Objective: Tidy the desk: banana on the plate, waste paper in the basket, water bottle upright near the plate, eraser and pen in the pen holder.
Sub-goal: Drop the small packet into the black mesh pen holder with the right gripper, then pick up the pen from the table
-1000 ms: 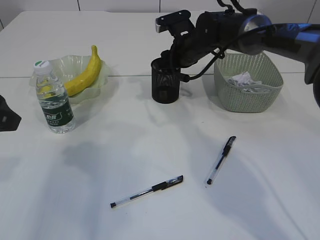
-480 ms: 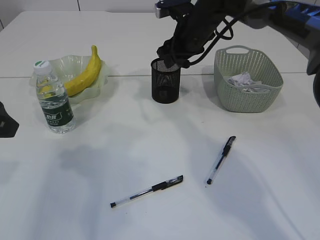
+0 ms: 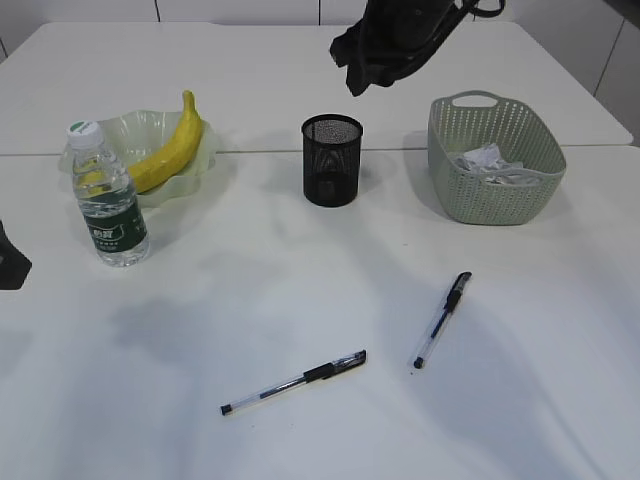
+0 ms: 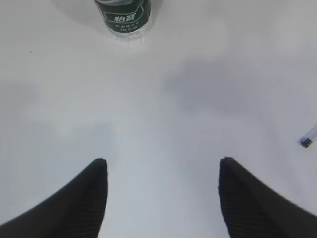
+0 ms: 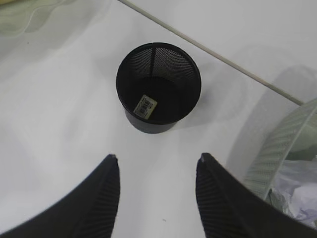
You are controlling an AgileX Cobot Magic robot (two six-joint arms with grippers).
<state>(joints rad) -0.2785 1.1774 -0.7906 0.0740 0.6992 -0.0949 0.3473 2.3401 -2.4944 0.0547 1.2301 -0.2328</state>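
two pens are lying flat on the white table, both untouched: one pen well below and left of the right gripper, the other pen well below it, tilted, cap end up. right gripper is hanging high above the table with its jaws standing apart and nothing between them; in the exterior view it is showing as a dark mass at the top edge. black mesh pen holder is sitting upright just ahead of and under the right gripper, a small labelled thing lying in its bottom, can't tell what it is. green basket is standing to the right of that gripper, crumpled waste paper lying inside it. left gripper is hovering well above bare table, jaws spread wide, holding nothing; in the exterior view only a dark bit is poking in at the left edge. water bottle is standing upright straight ahead of the left gripper, well apart from it, green label facing it. a pen tip is showing off to that gripper's right. banana is resting on the pale green plate, just behind the bottle, far left of the right gripper.
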